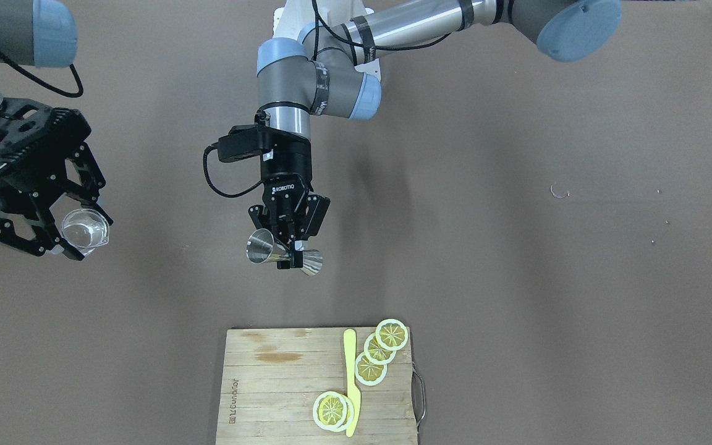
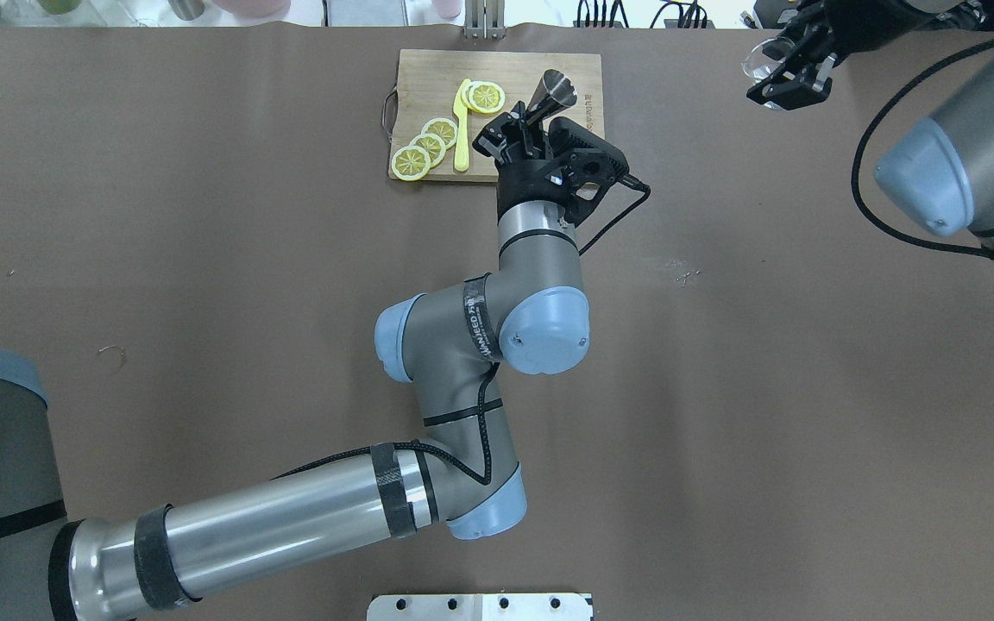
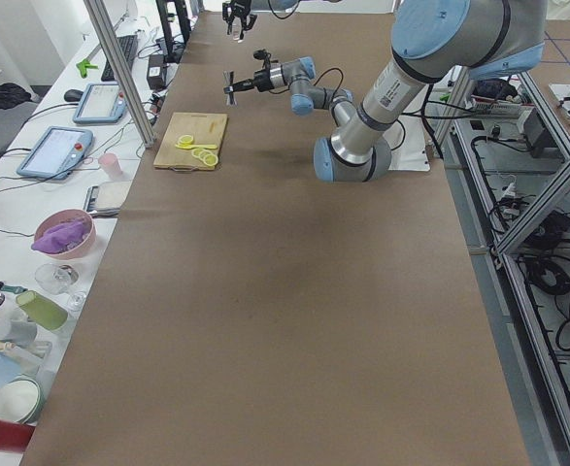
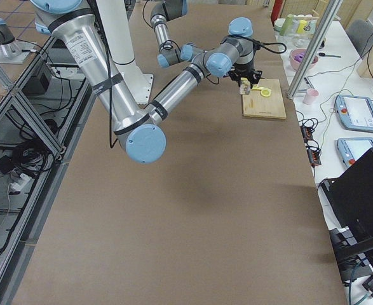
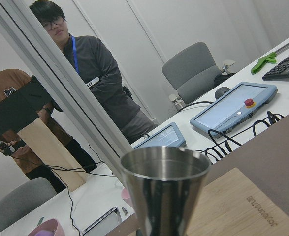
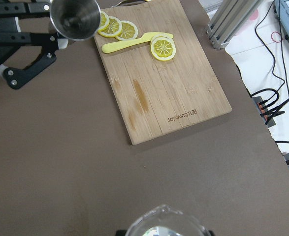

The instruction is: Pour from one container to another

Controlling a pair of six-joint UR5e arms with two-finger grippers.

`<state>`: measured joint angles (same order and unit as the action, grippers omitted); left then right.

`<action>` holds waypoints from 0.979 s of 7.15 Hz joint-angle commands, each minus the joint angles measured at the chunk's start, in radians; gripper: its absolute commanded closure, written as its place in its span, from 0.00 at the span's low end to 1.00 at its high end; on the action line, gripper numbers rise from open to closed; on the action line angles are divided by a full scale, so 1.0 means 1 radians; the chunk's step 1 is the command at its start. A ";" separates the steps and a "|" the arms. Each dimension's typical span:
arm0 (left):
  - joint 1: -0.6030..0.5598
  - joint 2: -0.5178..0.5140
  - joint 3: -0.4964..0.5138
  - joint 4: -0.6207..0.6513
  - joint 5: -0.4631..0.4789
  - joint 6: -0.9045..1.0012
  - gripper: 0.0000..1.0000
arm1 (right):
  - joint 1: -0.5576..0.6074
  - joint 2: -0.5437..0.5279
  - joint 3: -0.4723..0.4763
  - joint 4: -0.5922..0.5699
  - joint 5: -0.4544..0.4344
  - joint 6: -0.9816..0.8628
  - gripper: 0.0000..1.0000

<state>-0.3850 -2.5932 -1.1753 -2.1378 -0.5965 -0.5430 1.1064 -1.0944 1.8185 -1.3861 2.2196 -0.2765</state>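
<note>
Left gripper (image 1: 288,254) clamped on jigger (image 1: 262,246) waist, jigger tipped sideways between its fingers, right gripper (image 1: 79,236) clasping glass tumbler (image 1: 87,227), well apart.

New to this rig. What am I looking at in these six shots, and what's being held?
This is a two-armed robot at a brown table. Two fixed cameras look down on it, one from behind the robot, one facing it; two more sit at the table's ends, and one rides each wrist. The left gripper is shut on a metal jigger at its waist; the right gripper holds a small clear glass. Both are in the air. On the table lies a wooden cutting board with lemon slices and a yellow knife.
</note>
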 commanded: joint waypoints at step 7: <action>-0.008 0.054 -0.055 -0.002 0.000 -0.002 1.00 | 0.053 -0.358 -0.206 0.886 0.035 0.396 1.00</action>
<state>-0.3917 -2.5399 -1.2300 -2.1387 -0.5967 -0.5434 1.1470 -1.4352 1.6931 -0.6704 2.2529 0.0470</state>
